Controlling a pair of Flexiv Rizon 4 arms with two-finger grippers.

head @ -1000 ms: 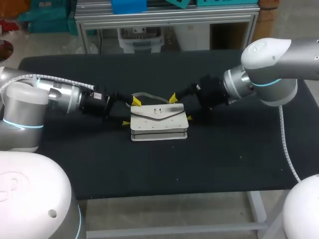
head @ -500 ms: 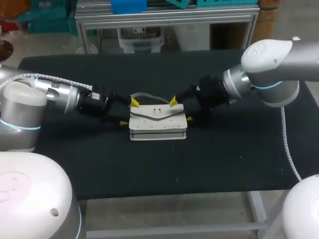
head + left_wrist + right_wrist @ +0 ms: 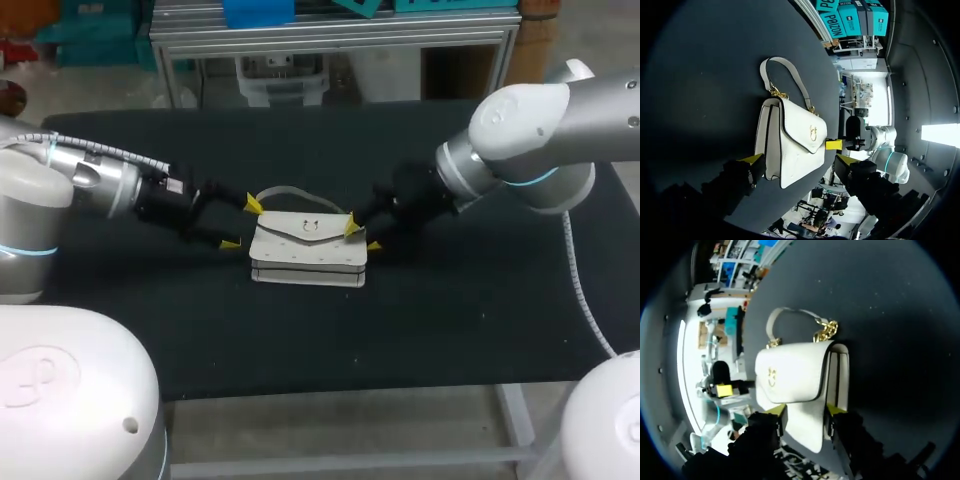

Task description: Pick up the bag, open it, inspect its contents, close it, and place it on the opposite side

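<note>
Handbag (image 3: 305,255), white, on black table (image 3: 300,340). Right gripper (image 3: 361,235) clamps one end. Left gripper (image 3: 241,223) spread wide at the other.

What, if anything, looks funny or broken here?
Nothing stands out. The white bag lies flat on the table with its flap closed and no damage showing. The right gripper pinches one end.

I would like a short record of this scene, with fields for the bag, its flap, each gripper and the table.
bag: white, lying on the table, flap side up
flap: closed, gold clasp on it
handle: points to the far side
left gripper: jaws open, at one end of the bag, not holding it
right gripper: jaws shut on the bag's other end
table: black top
</note>
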